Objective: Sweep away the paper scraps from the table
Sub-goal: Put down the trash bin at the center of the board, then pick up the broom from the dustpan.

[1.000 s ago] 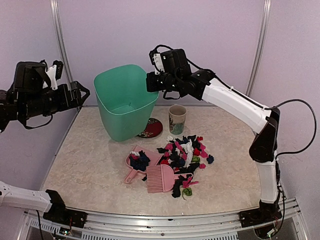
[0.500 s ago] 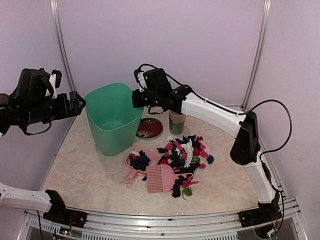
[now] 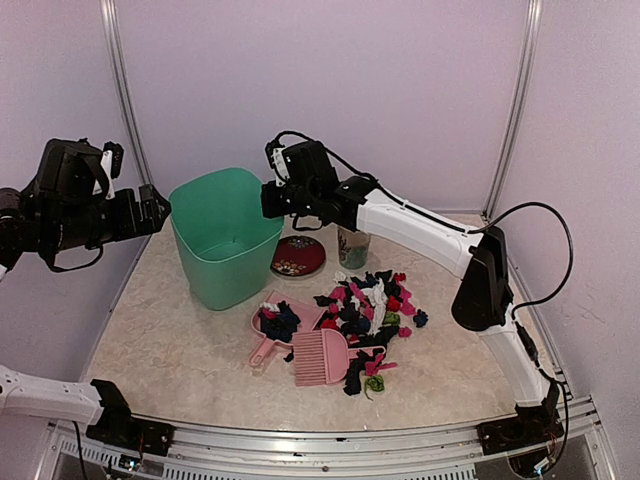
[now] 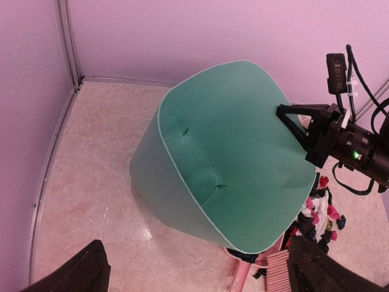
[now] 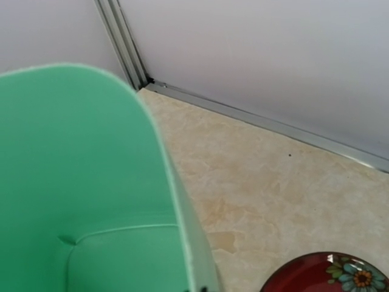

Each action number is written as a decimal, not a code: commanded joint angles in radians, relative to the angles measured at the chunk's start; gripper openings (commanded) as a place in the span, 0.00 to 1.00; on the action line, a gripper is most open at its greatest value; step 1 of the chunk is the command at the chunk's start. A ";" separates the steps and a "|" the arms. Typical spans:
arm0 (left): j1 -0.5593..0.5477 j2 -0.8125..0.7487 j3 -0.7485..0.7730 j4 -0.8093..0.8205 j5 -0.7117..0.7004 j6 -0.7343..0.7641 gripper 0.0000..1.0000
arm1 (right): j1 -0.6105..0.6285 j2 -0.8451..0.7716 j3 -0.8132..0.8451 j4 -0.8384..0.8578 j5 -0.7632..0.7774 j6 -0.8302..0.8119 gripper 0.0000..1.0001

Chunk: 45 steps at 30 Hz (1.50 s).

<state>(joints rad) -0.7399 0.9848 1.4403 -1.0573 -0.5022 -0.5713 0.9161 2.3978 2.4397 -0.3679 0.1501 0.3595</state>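
Paper scraps [image 3: 368, 300] lie heaped on the surface [image 3: 180, 340] just near-right of the green bin [image 3: 220, 250], whose right rim the right hand [image 3: 268, 198] is clamped on, placing it nearer the heap than the left hand [image 3: 158, 207], fingers wide apart, hovering off the bin's left side.

The right arm [image 3: 420, 225] is being held stretched far across to the left, with the right gripper [image 3: 268, 198] being pressed shut on the rim of the green bin [image 3: 215, 255]. The left arm [image 3: 60, 215] is being held raised, the left gripper [image 3: 157, 205] being held wide open and pointed rightward.
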 commanded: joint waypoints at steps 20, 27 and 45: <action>0.025 0.015 -0.052 0.036 -0.016 0.028 0.99 | 0.007 -0.047 -0.006 0.165 -0.038 0.040 0.29; 0.026 0.014 -0.082 0.064 0.003 0.038 0.99 | 0.006 -0.265 -0.248 0.222 -0.077 0.001 0.33; 0.025 -0.011 -0.188 0.297 0.128 0.112 0.99 | -0.063 -1.016 -1.229 0.051 -0.271 -0.065 0.34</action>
<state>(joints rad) -0.7193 0.9909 1.2648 -0.8543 -0.4149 -0.4923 0.8753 1.4712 1.3819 -0.1871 -0.0803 0.2764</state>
